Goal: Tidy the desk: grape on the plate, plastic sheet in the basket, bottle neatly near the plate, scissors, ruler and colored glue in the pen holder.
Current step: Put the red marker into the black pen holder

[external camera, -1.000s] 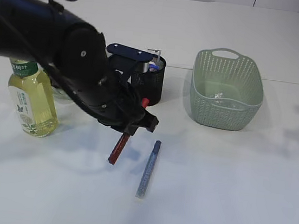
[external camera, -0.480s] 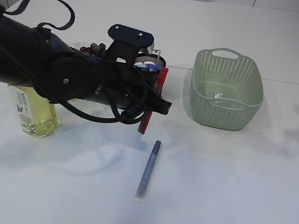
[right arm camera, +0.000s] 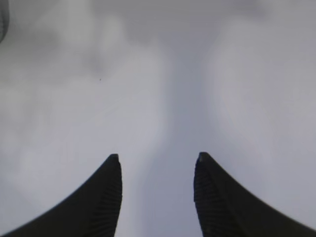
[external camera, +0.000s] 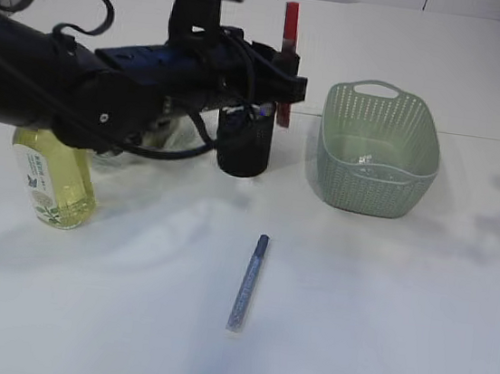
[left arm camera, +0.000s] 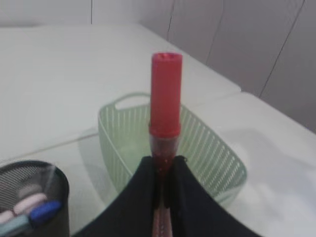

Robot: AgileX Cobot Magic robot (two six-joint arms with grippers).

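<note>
My left gripper (external camera: 287,75) is shut on a red glue pen (external camera: 288,55) and holds it upright, just right of and above the black mesh pen holder (external camera: 243,145). In the left wrist view the red glue pen (left arm camera: 165,106) stands between the shut jaws (left arm camera: 165,165), with the pen holder (left arm camera: 29,197) at the lower left. A blue glitter glue pen (external camera: 248,281) lies on the table in front. The yellow-green bottle (external camera: 51,172) stands at the left. The green basket (external camera: 380,148) stands at the right. My right gripper (right arm camera: 157,160) is open and empty over bare table. The plate is mostly hidden behind my left arm.
The left arm stretches across the back left of the table. The basket (left arm camera: 197,148) also shows in the left wrist view, beyond the red pen. White table surface surrounds the blue pen.
My left gripper has lifted the red glue pen from the table, turned it upright and carried it up and right beside the pen holder. The blue pen has not moved.
</note>
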